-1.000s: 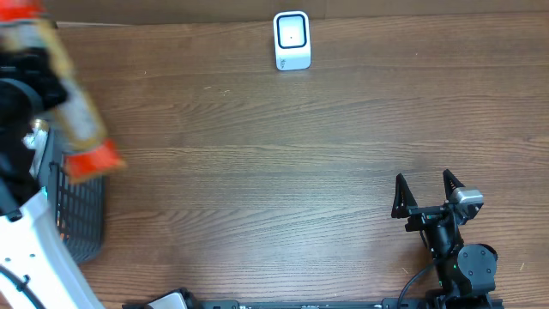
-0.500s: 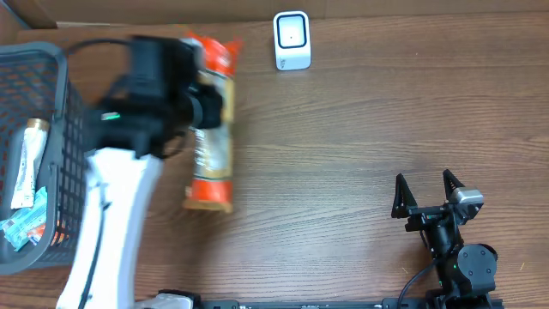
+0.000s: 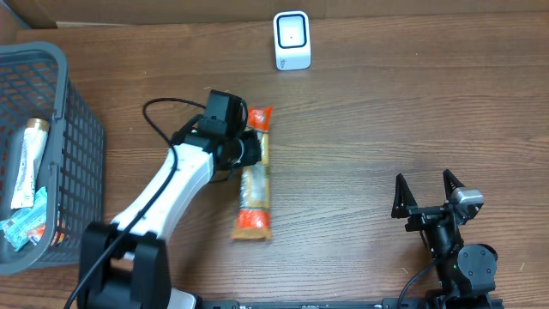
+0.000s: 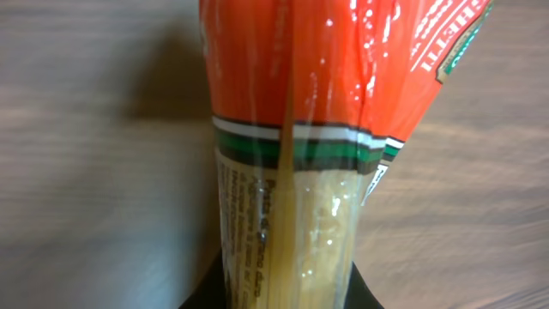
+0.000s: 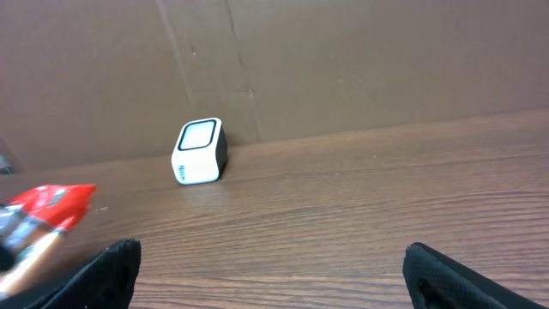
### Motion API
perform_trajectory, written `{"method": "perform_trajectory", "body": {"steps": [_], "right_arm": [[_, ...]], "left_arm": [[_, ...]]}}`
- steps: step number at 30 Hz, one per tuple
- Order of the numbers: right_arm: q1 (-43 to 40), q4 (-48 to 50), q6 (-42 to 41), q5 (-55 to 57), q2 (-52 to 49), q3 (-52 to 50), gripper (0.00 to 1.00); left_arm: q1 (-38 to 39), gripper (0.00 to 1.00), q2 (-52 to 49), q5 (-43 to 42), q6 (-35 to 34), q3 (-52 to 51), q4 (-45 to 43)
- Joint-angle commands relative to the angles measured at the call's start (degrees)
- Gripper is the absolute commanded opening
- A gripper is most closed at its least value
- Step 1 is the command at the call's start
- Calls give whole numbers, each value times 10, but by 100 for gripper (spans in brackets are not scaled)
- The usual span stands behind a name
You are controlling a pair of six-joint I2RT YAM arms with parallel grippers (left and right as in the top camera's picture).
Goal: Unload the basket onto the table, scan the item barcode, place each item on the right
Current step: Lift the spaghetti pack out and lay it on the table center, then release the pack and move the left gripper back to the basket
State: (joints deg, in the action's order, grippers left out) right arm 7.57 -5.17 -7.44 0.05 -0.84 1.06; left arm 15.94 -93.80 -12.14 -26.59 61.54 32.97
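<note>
A long packet of spaghetti (image 3: 255,176), clear in the middle with orange-red ends, hangs over the table's centre-left with my left gripper (image 3: 246,151) shut on its upper part. In the left wrist view the packet (image 4: 292,146) fills the frame between the dark jaws; no barcode shows there. The white scanner (image 3: 292,40) stands at the table's far edge, its window facing forward, also seen in the right wrist view as a white box (image 5: 199,151). My right gripper (image 3: 426,192) stands open at the lower right with nothing between its fingertips (image 5: 107,270).
A grey mesh basket (image 3: 81,112) sits at the left edge holding a tube (image 3: 27,162) and small packets (image 3: 19,227). A brown cardboard wall (image 5: 343,60) backs the table behind the scanner.
My left arm has swung from over the basket out to the table's centre-left, carrying the spaghetti packet to the right and lower. The right arm has not moved.
</note>
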Motion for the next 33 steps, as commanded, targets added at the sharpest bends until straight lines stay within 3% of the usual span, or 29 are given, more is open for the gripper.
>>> {"method": "perform_trajectory", "body": {"steps": [1, 11, 18, 21, 25, 29, 30, 31, 33], "right_arm": [[-2, 4, 0, 3, 5, -6, 100], [-2, 4, 0, 3, 5, -6, 100], [-2, 4, 0, 3, 5, -6, 100], [-2, 4, 0, 3, 5, -6, 100], [-2, 4, 0, 3, 5, -6, 100], [-2, 4, 0, 3, 5, -6, 100], [-2, 4, 0, 3, 5, -6, 100], [-2, 4, 0, 3, 5, -6, 100], [-2, 4, 0, 3, 5, -6, 100]], "left_arm": [[17, 4, -17, -82, -66, 12, -56], [108, 4, -95, -82, -132, 12, -183], [115, 4, -121, -80, -168, 12, -217], [115, 26, -121, -81, -167, 12, -221], [115, 80, -121, -90, -167, 12, -221], [110, 89, -120, -117, -165, 14, -227], [107, 91, -117, -123, -151, 18, -226], [103, 99, -112, -130, -126, 23, -224], [96, 100, -101, -138, -87, 35, -208]]}}
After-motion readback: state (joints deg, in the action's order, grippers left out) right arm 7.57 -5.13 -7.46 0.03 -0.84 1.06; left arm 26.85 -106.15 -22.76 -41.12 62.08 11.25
